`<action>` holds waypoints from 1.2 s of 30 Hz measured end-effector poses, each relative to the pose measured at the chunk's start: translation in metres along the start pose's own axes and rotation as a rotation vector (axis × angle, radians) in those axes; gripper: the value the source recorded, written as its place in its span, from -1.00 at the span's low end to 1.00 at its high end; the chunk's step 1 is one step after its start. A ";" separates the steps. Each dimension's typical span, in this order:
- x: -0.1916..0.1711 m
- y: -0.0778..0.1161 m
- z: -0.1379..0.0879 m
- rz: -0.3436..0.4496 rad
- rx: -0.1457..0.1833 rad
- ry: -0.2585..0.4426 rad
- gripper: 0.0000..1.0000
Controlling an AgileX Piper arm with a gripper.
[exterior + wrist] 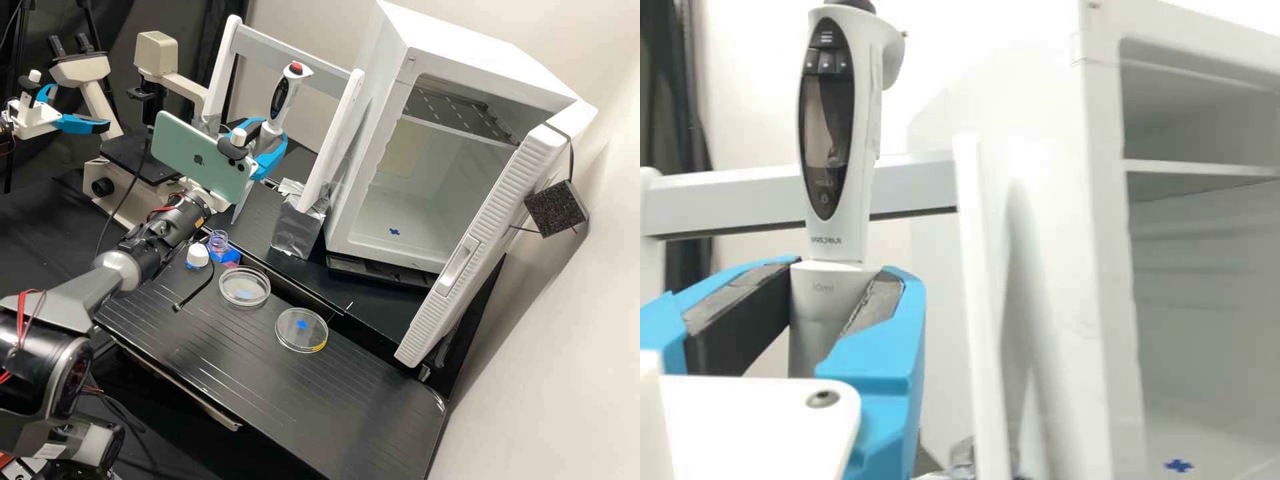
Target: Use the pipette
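Note:
My gripper [275,131] is shut on the barrel of the white pipette [285,100] above the back of the bench, in front of the rack's crossbar. The pipette is nearly upright, its red-topped end up; its lower end is hidden. In the wrist view my gripper [847,277] has a finger on each side of the pipette [862,150], below its dark display. On the bench are an uncapped bottle [219,241] with pink liquid, a white cap [197,255] beside it, and two clear round dishes [245,287], the nearer-right one [302,329] marked blue and yellow.
The white rack [287,52] stands behind the pipette, its right foot in a foil-wrapped block [293,227]. An open white incubator [360,133] is at the right, a microscope [137,160] at the left. A black cable [193,293] lies near the cap.

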 end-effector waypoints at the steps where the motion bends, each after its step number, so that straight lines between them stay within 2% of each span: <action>1: -0.001 -0.002 -0.001 -0.008 0.005 0.003 -1.00; 7: -0.004 -0.011 -0.005 -0.040 0.024 0.006 -1.00; 13: -0.002 -0.021 0.000 -0.036 -0.011 -0.005 -1.00; 21: 0.000 -0.025 0.006 -0.039 -0.003 -0.034 -1.00; 32: -0.003 -0.030 0.009 -0.022 -0.004 -0.039 -1.00; 36: -0.004 -0.035 0.010 -0.015 -0.025 -0.030 -1.00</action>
